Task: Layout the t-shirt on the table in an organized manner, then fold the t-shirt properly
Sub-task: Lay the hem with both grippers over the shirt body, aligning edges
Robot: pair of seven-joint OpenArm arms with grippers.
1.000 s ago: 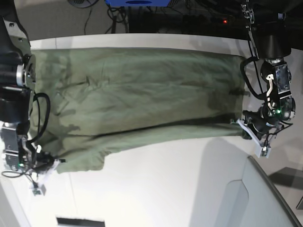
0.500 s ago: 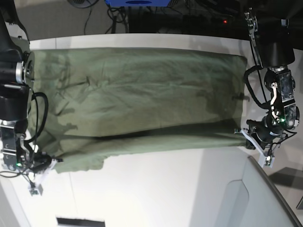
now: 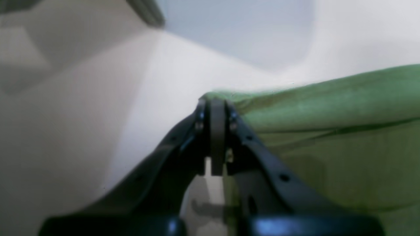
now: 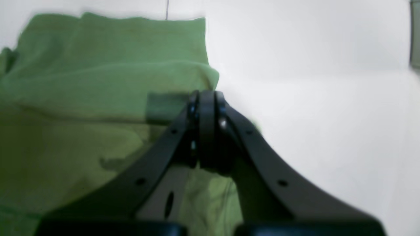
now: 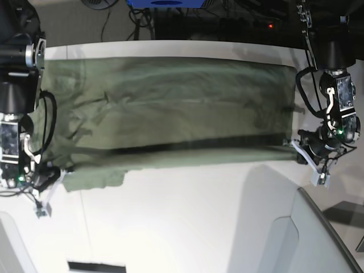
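The olive-green t-shirt (image 5: 170, 108) lies spread across the white table (image 5: 187, 227), blurred with motion. Its near edge is stretched in a straight line between my two grippers. At the right of the base view, my left gripper (image 5: 296, 152) is shut on one end of that edge. Its wrist view shows the jaws (image 3: 213, 105) pressed together on a fold of the t-shirt (image 3: 328, 108). At the left, my right gripper (image 5: 60, 172) is shut on the other end. Its wrist view shows the jaws (image 4: 205, 96) closed on a bunched corner of the t-shirt (image 4: 98, 82).
A grey angled panel (image 5: 318, 239) stands at the near right corner. Cables and dark equipment (image 5: 227, 23) crowd the space beyond the far edge. Bare tabletop (image 4: 311, 82) stretches on the near side of the shirt.
The right gripper has carried its corner toward the table's far side. The near edge, slack and slanted before, now runs taut and straight between the two grippers.
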